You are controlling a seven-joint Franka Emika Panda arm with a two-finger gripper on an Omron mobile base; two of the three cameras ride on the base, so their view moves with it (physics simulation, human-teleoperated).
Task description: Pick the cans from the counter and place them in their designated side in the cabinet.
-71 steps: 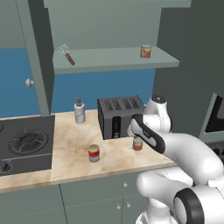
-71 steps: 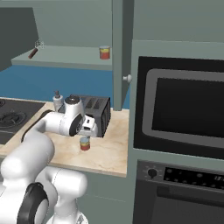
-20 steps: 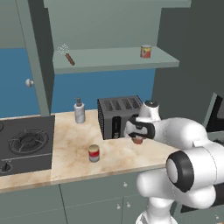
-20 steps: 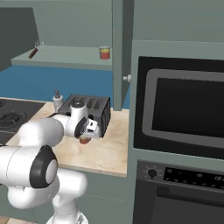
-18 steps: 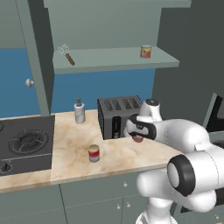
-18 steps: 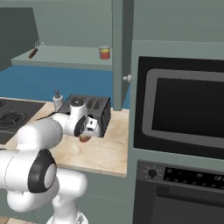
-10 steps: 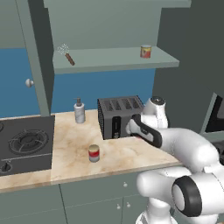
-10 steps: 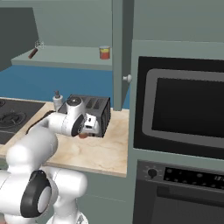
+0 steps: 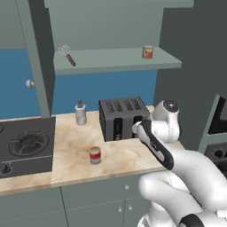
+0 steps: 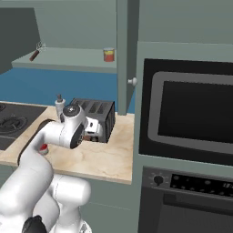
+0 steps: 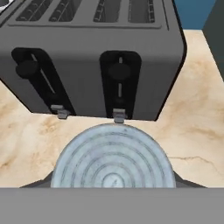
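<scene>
Gripper: the gripper (image 10: 94, 132) is low in front of the toaster (image 9: 123, 116), above the counter (image 9: 115, 155). A can top (image 11: 113, 162) with grey rings sits right at the bottom of the hand view between where the fingers are, so the jaws appear closed on this can; the fingertips themselves are hidden.
Held can: only its bluish-grey round top is seen, just in front of the toaster's two levers.
Red can on counter: this can (image 9: 95, 155) stands upright on the beige worktop, left of the toaster and well apart from the arm.
Can on shelf: one more can (image 9: 147, 52) stands on the right part of the cabinet shelf (image 9: 111, 62).
Other things: a pale bottle (image 9: 80, 112) stands near the stove top (image 9: 24, 146); a small whisk (image 9: 68, 55) lies on the left part of the shelf.
</scene>
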